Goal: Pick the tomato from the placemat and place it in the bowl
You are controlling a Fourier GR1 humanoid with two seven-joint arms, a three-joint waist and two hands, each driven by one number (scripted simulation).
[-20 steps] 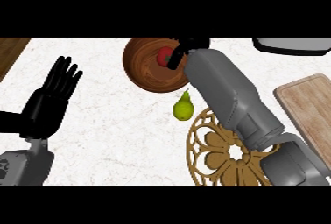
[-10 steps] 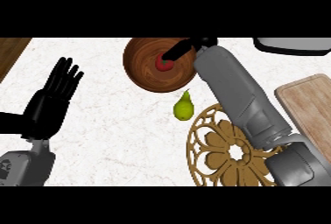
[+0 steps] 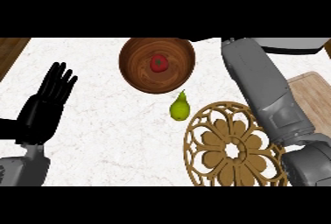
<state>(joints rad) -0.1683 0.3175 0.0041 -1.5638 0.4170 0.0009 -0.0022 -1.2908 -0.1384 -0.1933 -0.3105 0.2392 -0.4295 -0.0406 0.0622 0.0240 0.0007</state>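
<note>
The red tomato (image 3: 158,63) lies inside the brown wooden bowl (image 3: 139,74) at the counter's far middle, with nothing touching it. The round openwork wooden placemat (image 3: 233,151) lies at the near right and has nothing on it. My right forearm (image 3: 262,92) crosses over the placemat's right side and runs up past the bowl's right rim to the view's top edge. Its hand is out of sight there. My left hand (image 3: 45,109) rests open at the left, fingers up, well away from the bowl.
A green pear (image 3: 180,107) lies between the bowl and the placemat. A wooden cutting board (image 3: 317,94) sits at the right edge, a dark pan-like thing (image 3: 291,42) at the top right. A wooden surface (image 3: 9,50) shows at the top left.
My right hand, which was over the bowl with the tomato, has let it go and moved right and away out of view. The tomato now lies uncovered in the bowl.
</note>
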